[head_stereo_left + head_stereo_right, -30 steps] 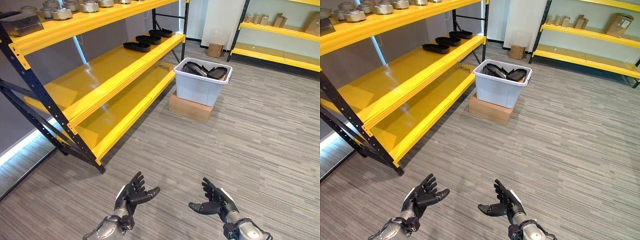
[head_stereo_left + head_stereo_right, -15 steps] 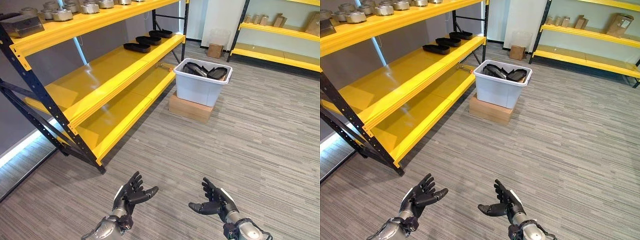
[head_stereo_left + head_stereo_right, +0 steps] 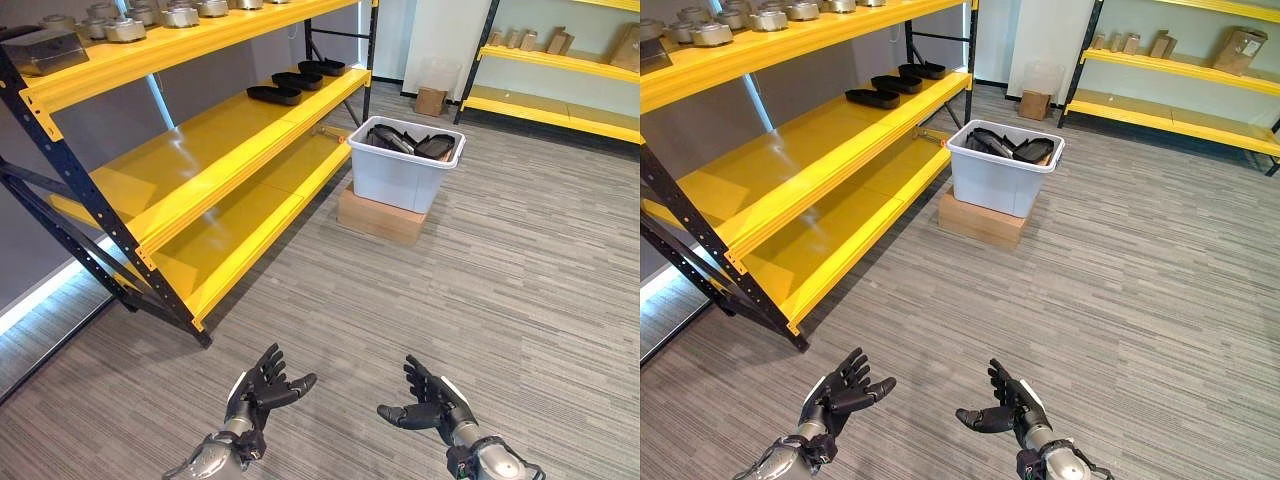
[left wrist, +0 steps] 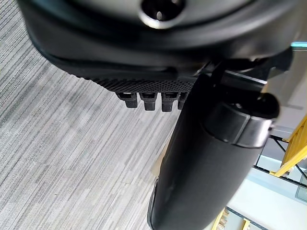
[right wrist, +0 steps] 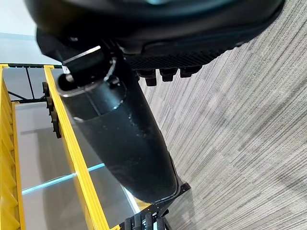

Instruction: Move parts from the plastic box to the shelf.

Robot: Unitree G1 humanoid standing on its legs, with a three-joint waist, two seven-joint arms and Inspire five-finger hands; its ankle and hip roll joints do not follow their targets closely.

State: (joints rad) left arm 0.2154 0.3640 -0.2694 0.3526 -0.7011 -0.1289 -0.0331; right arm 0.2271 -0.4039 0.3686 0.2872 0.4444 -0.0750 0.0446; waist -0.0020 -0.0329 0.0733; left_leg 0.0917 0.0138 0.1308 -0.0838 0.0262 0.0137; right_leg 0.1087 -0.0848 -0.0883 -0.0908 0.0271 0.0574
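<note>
- The plastic box (image 3: 404,165) stands on a flat cardboard box (image 3: 378,216) on the carpet floor (image 3: 520,290), just beside the far end of the yellow shelf (image 3: 215,160) and well ahead of both hands.
- Inside the plastic box lie several dark parts (image 3: 412,143), heaped and leaning against each other; their long axes seem to run roughly across the box, though the pile is too far off to tell each one apart.
- Three more dark, elongated parts on the shelf (image 3: 298,79) sit in a row on the middle level, near its far end, each lying with its long axis across the shelf.
- Round metal pieces (image 3: 125,27) line the top level.
- The left hand (image 3: 258,388) hangs low over the carpet, fingers spread and relaxed, holding nothing.
- The right hand (image 3: 430,402) is beside it, likewise spread and empty, thumb pointing inward.
- Since a second ago, the left hand has stayed in place; the box, parts and right hand are unchanged.
</note>
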